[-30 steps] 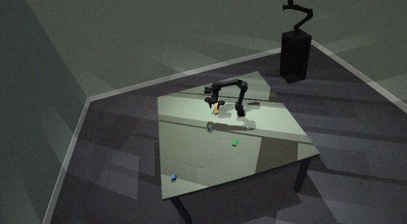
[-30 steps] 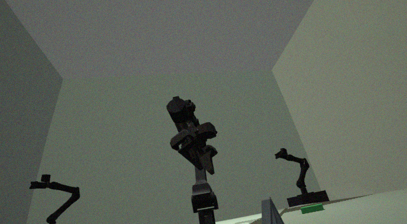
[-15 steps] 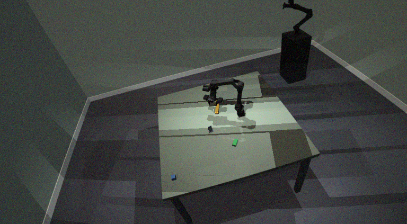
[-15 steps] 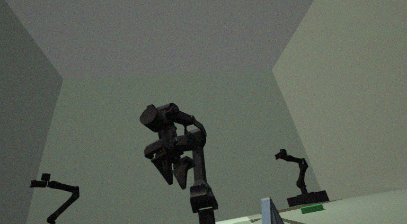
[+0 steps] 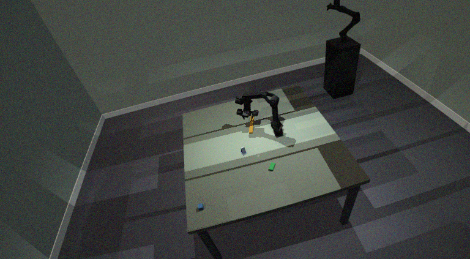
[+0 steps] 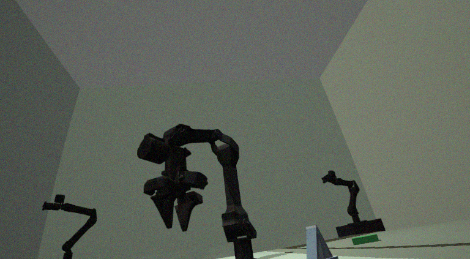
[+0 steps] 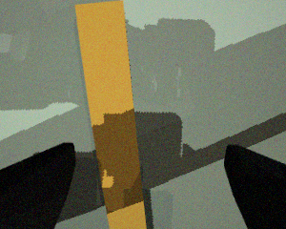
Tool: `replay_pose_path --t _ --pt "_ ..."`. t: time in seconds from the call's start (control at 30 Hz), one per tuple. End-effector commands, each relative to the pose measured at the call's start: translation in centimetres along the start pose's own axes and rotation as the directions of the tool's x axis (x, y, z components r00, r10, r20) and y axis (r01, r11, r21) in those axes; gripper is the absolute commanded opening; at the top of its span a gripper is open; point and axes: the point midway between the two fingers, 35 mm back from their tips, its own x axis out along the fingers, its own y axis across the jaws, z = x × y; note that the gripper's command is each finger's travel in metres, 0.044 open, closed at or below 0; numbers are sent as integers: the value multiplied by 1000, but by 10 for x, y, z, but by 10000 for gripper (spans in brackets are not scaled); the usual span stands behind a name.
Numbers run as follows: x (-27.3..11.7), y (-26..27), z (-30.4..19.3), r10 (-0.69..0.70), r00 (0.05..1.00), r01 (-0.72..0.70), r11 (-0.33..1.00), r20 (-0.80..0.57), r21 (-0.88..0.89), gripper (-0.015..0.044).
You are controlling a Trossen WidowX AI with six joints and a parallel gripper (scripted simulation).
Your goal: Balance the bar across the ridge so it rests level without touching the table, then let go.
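Note:
The orange bar (image 5: 251,128) (image 7: 105,62) lies flat on the table (image 5: 235,193), with the arm's shadow across part of it. The small grey-blue ridge (image 5: 243,150) (image 6: 311,242) stands on the table apart from the bar, with nothing on it. My gripper (image 5: 248,116) (image 6: 176,229) (image 7: 151,155) is open and points down above the bar. In the wrist view the bar runs lengthwise between the two fingers, nearer the left one, and touches neither. The bar's lower end is cut off in that view.
A green block (image 5: 272,166) (image 6: 365,239) lies on the table beyond the ridge from the bar. A small blue cube (image 5: 200,206) sits near the table's front left corner. Another arm (image 5: 354,16) (image 6: 352,197) stands on a dark pedestal (image 5: 341,68) away from the table.

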Motion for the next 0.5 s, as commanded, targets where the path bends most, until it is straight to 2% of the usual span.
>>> replay_pose_path --t 0.0,0.23,0.47 --pt "7 2 -26 31 999 -33 999 -33 -41 315" --pt "15 11 -61 76 995 -82 992 -69 -95 315" --pt "19 12 -65 80 994 -87 991 -72 -100 315"
